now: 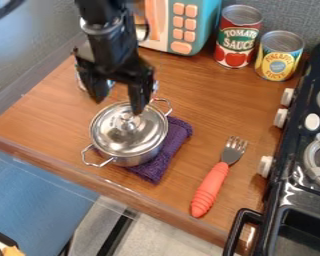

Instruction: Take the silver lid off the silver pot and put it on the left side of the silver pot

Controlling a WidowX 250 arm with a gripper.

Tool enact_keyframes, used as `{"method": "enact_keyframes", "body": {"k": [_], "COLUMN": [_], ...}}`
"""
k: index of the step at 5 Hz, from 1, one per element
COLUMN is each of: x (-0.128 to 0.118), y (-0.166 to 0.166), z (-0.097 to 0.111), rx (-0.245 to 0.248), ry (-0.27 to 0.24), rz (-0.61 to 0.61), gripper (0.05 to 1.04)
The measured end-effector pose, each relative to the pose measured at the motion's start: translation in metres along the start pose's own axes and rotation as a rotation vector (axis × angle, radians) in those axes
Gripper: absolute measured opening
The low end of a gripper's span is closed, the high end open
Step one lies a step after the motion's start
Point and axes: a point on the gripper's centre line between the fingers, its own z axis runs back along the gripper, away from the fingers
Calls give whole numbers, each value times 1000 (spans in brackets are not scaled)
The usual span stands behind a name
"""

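The black arm [109, 30] drops into the view from the top edge, left of the middle, and hangs nearly upright, leaning slightly so that its lower end lies further right. At that end the pincer [117, 105] points downward, its two fingers spread well apart with nothing gripped between them. In the view, the right finger reaches lower than the left and ends just beside the knob of the silver lid [116, 137]; whether it touches the knob, I cannot tell. The lid sits on the silver pot [132, 161], below the pincer in the view, and the pot stands partly on a folded purple cloth [179, 132]. A shiny object behind the pincer is mostly hidden. Up and to the right of the pincer are a teal toy microwave [207, 25], a red can [236, 40] and a yellow can [277, 60]. Down and to its right lies a fork with an orange handle [211, 187], with the black stove [283, 185] further right.
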Motion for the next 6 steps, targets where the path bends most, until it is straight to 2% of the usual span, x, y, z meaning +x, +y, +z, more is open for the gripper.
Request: {"method": "enact_keyframes", "body": {"k": [1, 2, 4, 5, 6], "x": [-3, -8, -6, -6, 2], "y": [-6, -3, -3, -6, 2], "z": [-13, -29, -28, -27, -16], "rx": [-7, 10, 24, 6, -8], "ry": [34, 90, 91, 99, 79], "rz": [-10, -4, -26, -24, 18], "gripper": [998, 941, 387, 288, 288]}}
